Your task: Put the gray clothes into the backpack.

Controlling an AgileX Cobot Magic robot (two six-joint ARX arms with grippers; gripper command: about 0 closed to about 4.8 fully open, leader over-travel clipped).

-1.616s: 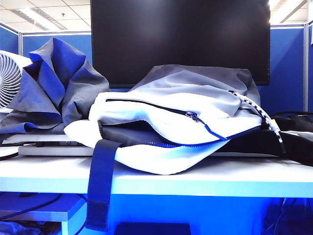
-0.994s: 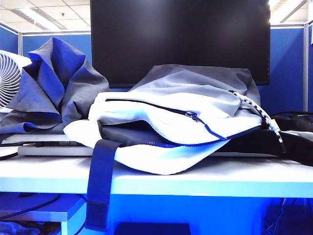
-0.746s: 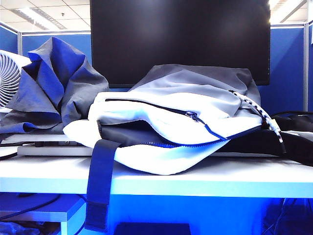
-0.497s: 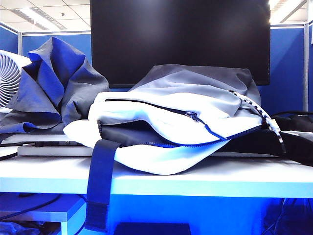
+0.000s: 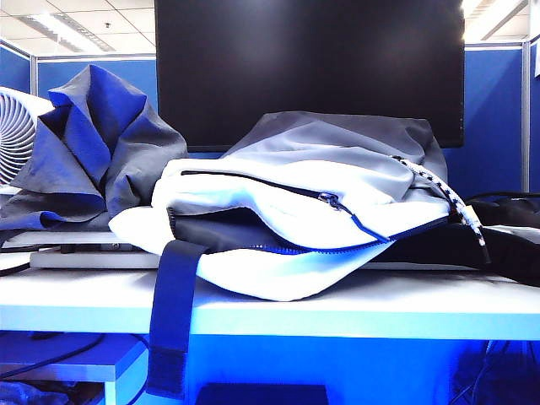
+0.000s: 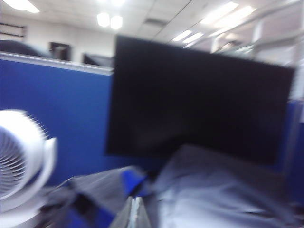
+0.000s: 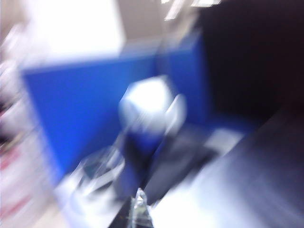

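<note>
White backpack (image 5: 287, 228) lying on its side across the white tabletop (image 5: 354, 314), zipper mouth gaping toward the camera, navy strap (image 5: 173, 312) hanging over the front edge. Gray clothes (image 5: 93, 148) heaped in folds just beside the backpack's left end, in front of a white fan (image 5: 15, 135). Black monitor (image 5: 308, 67) behind. Left end effector (image 6: 134, 213) closed, empty, raised above the backpack. Right end effector (image 7: 139, 211) closed too, empty, view heavily blurred.
</note>
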